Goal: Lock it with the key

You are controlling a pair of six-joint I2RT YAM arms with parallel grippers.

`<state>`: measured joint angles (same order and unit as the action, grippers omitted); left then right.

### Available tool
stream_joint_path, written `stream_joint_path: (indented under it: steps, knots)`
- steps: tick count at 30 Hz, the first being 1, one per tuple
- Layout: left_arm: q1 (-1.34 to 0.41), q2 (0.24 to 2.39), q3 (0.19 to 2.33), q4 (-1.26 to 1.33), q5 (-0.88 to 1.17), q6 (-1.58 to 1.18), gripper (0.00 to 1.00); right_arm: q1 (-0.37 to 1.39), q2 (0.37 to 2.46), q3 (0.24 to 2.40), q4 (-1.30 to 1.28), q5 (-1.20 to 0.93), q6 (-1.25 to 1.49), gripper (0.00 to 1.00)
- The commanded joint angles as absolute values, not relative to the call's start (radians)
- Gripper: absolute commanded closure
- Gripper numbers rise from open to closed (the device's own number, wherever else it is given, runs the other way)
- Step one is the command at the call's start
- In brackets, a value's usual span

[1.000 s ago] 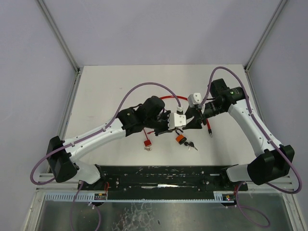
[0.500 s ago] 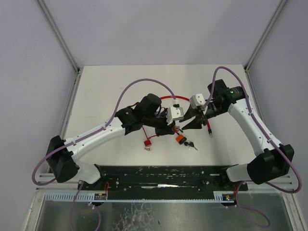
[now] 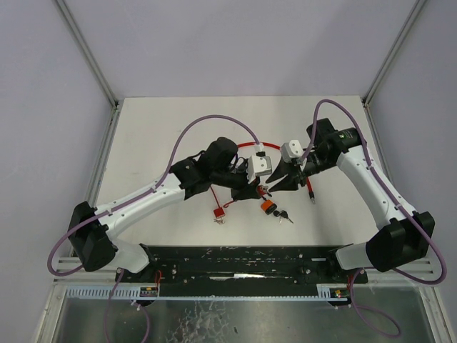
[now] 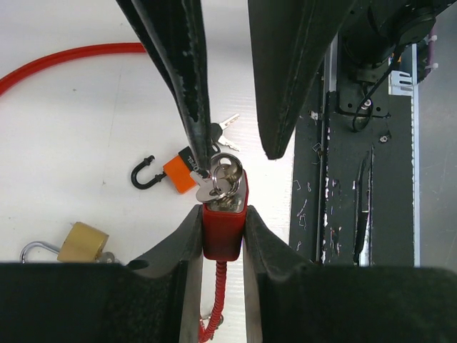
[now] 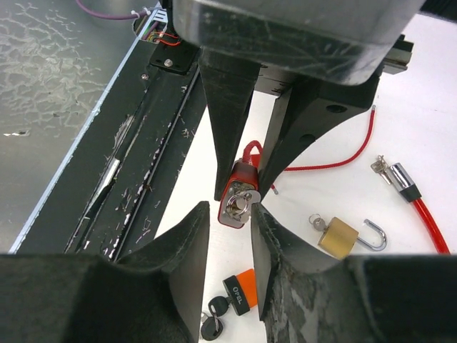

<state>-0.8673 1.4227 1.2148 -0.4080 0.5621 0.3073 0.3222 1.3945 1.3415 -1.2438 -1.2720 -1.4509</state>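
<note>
My left gripper is shut on a red cable-lock body, holding it above the table with its keyhole end facing the right arm. A silver key on a ring sticks out of that end. My right gripper stands open but narrow around the key. One of its pads touches the key's edge, while the other is apart from it. From above, both grippers meet at the lock in mid-table.
An orange padlock with an open shackle and black keys lies just below the grippers. A brass padlock lies open beside them. The red cable loops behind, its metal end near the right arm. The black rail runs along the near edge.
The right gripper's jaws have narrowed around the key. The left gripper has turned slightly with the lock still in it.
</note>
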Motion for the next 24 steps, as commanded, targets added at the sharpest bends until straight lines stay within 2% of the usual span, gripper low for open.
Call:
stream_joint_path:
  steps: [1,6,14,18,20,24]
  knots:
    - [-0.858,1.39,1.209,-0.318,0.595,0.288,1.0,0.336,1.399,1.332,-1.24,-1.275,-1.465,0.65]
    - [-0.854,1.389,1.209,-0.31,0.604,0.283,1.0,0.338,1.399,1.32,-1.218,-1.265,-1.441,0.68]
    - [-0.851,1.388,1.203,-0.301,0.602,0.273,1.0,0.34,1.397,1.321,-1.189,-1.27,-1.384,0.87]
    - [-0.851,1.387,1.198,-0.296,0.602,0.265,1.0,0.34,1.395,1.318,-1.163,-1.263,-1.333,0.93]
    - [-0.851,1.385,1.194,-0.293,0.6,0.257,1.0,0.339,1.393,1.317,-1.147,-1.265,-1.293,0.9]
    - [-0.85,1.373,1.173,-0.282,0.589,0.235,1.0,0.338,1.385,1.338,-1.098,-1.272,-1.16,0.73]
